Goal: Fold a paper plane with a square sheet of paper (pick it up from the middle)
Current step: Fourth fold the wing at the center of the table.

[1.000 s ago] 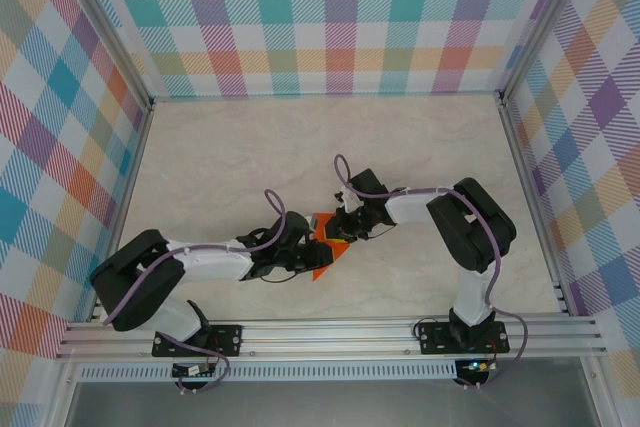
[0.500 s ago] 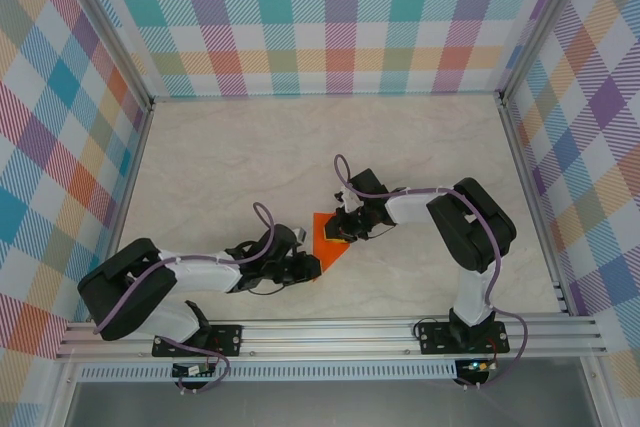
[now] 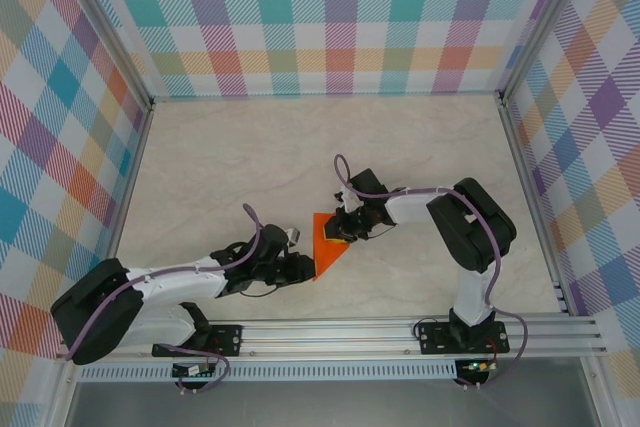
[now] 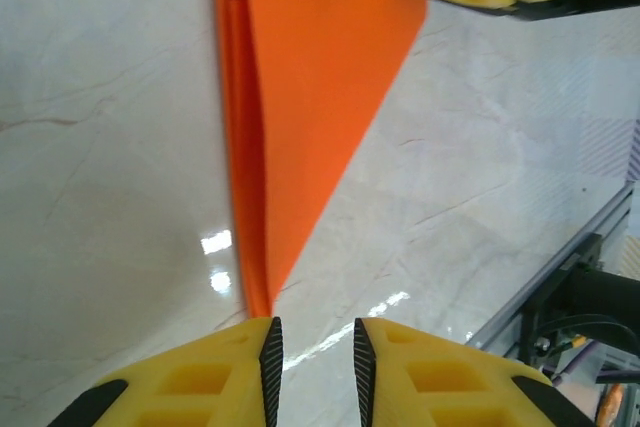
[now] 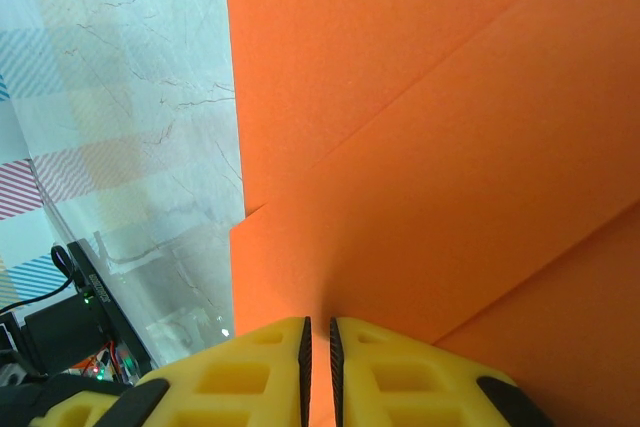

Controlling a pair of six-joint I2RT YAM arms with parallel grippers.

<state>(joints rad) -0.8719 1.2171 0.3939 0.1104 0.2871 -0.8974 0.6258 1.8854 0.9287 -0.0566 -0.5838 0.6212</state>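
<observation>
The folded orange paper (image 3: pixel 326 239) lies flat, its narrow tip just ahead of the left pincer (image 4: pixel 312 342), which is slightly spread and empty, and its wide end under the right pincer (image 5: pixel 318 332), whose jaws are pressed almost together on it. A nudge at the tip could buckle the paper or skid it free, since only that press seems to anchor it. The left wrist view shows a lifted flap (image 4: pixel 240 147) along one long side, while the right wrist view shows the overlapping layers (image 5: pixel 330 197).

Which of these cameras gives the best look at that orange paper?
The top external view: it takes in nearly the whole triangular outline of the folded orange paper. The left wrist view shows a long part tapering to a point. The right wrist view shows overlapping layers up close, cut off by the frame.
</observation>
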